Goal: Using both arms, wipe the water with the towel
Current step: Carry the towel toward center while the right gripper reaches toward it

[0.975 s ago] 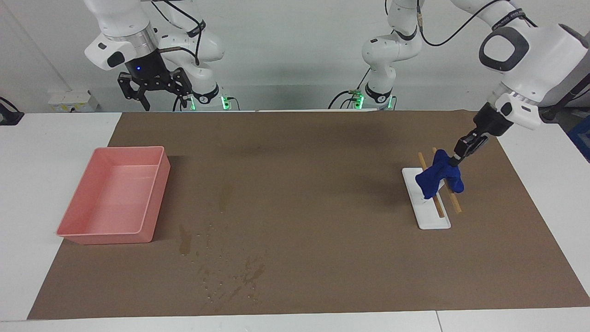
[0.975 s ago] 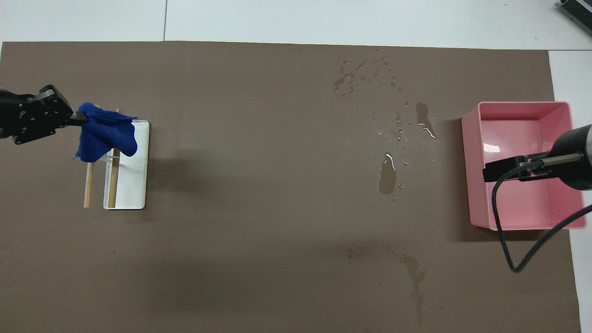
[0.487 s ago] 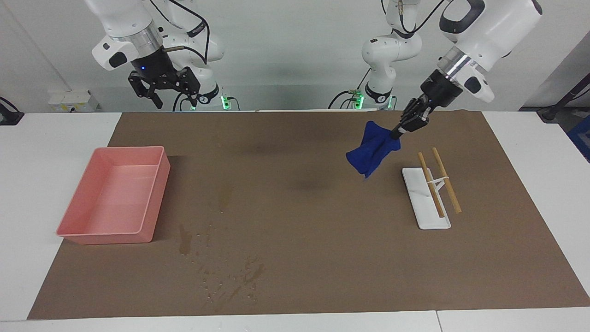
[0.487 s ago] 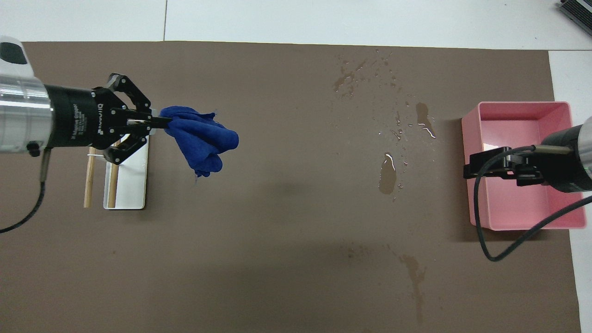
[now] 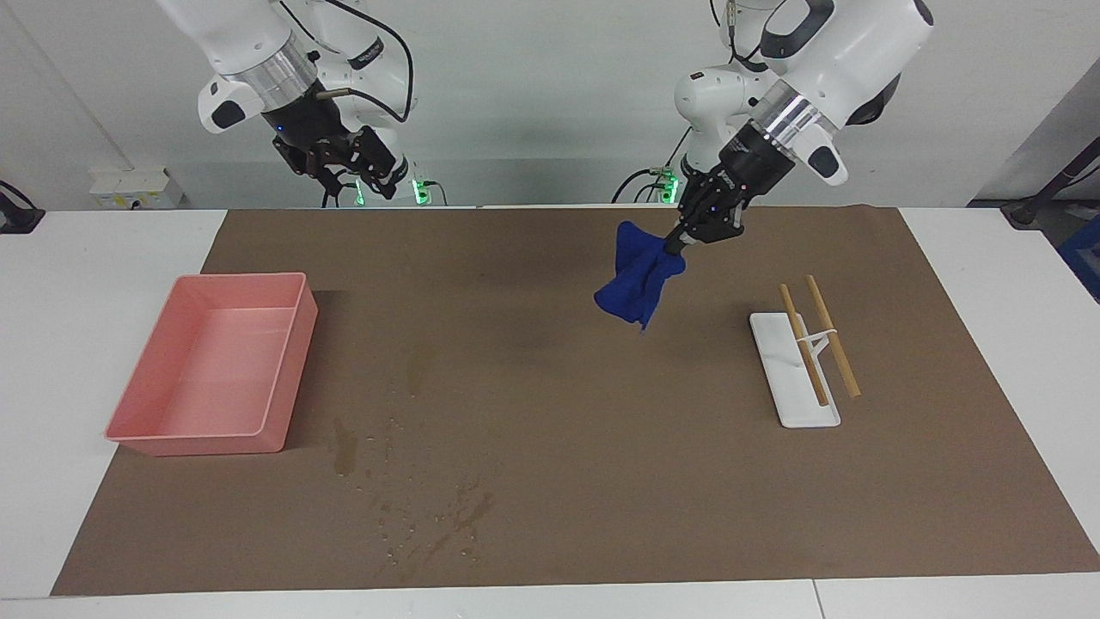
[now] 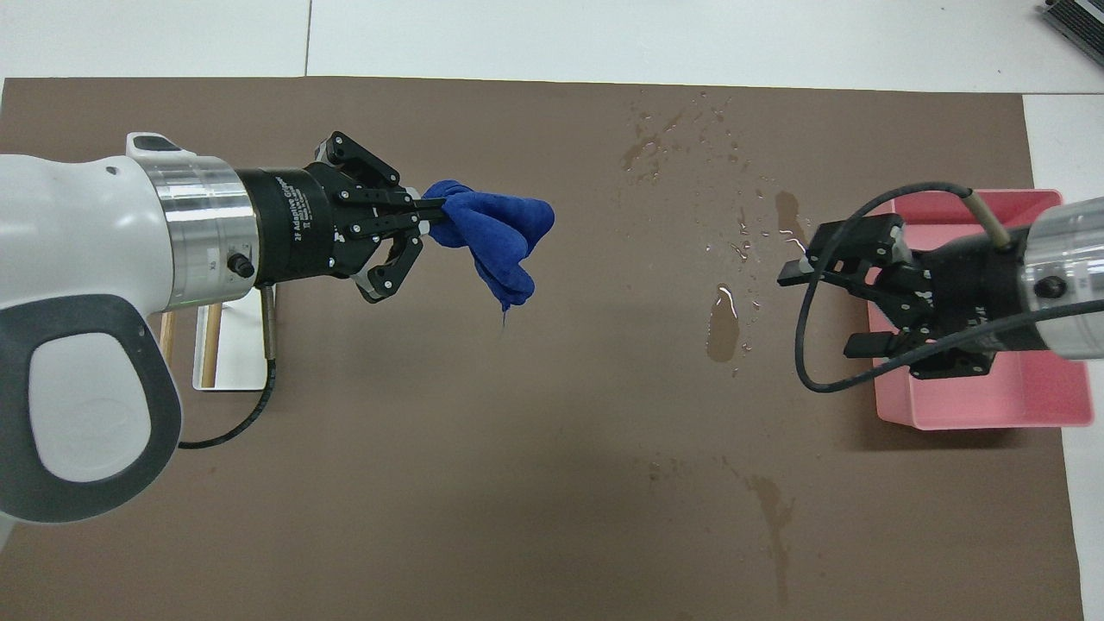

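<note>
Left arm [image 6: 78,285] hides part of white rack [image 6: 237,345]; right arm [image 6: 1065,276] cut off.

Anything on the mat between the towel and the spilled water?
No. The left gripper holds the towel up over bare brown mat; only mat lies between it and the water. The pink tray sits off that line.

bright, even overhead light, both views sharp. soft blurred shadows fall on the matte brown paper table cover [image 5: 601,447]. small white glare glints on the spilled water puddles [image 6: 723,323].
</note>
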`<state>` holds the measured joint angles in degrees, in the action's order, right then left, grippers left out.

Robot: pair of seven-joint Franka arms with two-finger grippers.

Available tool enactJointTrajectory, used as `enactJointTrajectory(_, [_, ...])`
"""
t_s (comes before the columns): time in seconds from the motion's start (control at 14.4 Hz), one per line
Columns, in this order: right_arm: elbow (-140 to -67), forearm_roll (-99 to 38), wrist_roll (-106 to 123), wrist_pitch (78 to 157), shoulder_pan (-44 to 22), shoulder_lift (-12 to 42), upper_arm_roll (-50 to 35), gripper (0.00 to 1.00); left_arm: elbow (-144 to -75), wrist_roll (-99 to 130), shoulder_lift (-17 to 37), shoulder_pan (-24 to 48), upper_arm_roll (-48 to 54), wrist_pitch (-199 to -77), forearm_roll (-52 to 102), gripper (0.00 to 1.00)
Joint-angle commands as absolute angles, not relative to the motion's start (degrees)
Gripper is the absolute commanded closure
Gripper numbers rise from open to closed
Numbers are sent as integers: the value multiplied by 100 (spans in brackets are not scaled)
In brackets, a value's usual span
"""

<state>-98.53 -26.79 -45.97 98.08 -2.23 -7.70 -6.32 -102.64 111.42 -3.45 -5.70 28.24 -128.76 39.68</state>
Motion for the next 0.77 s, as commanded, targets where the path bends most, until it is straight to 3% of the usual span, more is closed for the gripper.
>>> enactJointTrajectory(0.0, [-10449,-3232,-5787,10789,-570,-1037,-650,0,-10555,12066,-431,-265,2760,-13648,4148,100])
enactJointTrajectory(0.28, [-10661,-3691,-6767,12004,-1010,-967,-650,0,-10722,12603,-492,315,2760,-14166,4184,100])
enactJointTrajectory(0.7, [-10889,-3920,-6768,12454,-1292,-826,-659,0,-10723,12762,-536,939,2777,-14265,4184,100])
